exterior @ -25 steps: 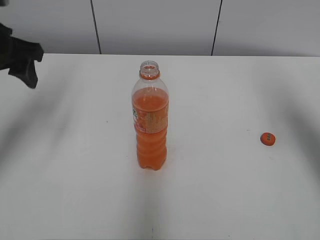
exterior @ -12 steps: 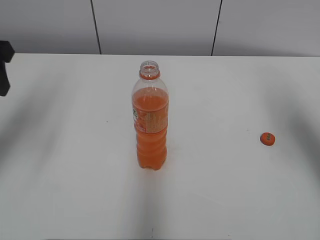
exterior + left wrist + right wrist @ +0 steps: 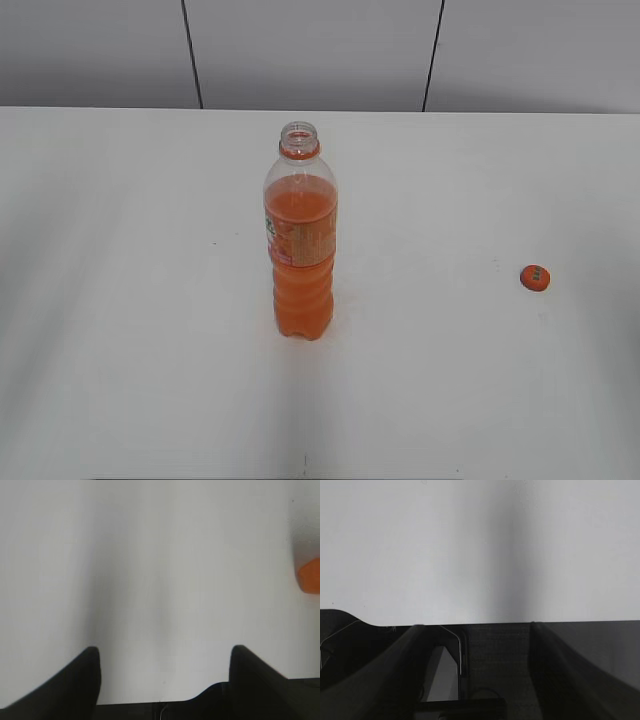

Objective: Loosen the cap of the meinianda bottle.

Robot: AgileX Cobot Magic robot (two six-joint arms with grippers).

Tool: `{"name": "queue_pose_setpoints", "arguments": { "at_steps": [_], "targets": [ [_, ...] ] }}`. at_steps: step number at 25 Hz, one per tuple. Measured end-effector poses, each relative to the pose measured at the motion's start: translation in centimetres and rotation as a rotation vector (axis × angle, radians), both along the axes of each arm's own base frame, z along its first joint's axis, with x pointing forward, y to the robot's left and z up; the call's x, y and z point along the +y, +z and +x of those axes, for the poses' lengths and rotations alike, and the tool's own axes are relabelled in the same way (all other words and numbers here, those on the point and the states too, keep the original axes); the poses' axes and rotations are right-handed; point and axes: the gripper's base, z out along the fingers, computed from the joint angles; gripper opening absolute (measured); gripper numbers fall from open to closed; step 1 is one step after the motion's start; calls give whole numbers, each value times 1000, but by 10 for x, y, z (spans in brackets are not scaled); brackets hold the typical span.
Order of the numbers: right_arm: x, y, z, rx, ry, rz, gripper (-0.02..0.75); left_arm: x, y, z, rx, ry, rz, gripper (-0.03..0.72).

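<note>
The meinianda bottle (image 3: 300, 250) stands upright mid-table, orange drink inside, its mouth open with no cap on it. The orange cap (image 3: 535, 277) lies on the table far to the right, apart from the bottle. Neither arm shows in the exterior view. In the left wrist view my left gripper (image 3: 165, 652) is open over bare table, with a blurred piece of the bottle (image 3: 310, 572) at the right edge. My right gripper (image 3: 475, 627) is open with nothing between its fingers, hanging at the table's near edge.
The white table (image 3: 130, 350) stretches around the bottle, with a grey panelled wall (image 3: 310, 50) behind it. A dark area below the table's edge (image 3: 495, 670) fills the lower right wrist view.
The left gripper, seen at the exterior view's left edge a second ago, has drawn back leftward out of that view. Bottle and cap have not moved.
</note>
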Motion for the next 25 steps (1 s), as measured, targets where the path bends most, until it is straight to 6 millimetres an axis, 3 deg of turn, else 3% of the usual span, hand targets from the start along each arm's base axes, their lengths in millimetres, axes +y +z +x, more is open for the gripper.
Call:
{"name": "queue_pose_setpoints", "arguments": {
  "at_steps": [5, 16, 25],
  "targets": [
    [-2, -6, -64, -164, -1, 6, 480, 11, 4, -57, -148, 0, -28, 489],
    [-6, -21, -159, -653, -3, 16, 480, 22, -47, -134, -302, -13, -89, 478],
    [-6, -22, -164, -709, 13, 6, 480, 29, -76, -173, -484, -55, -96, 464]
  ]
}}
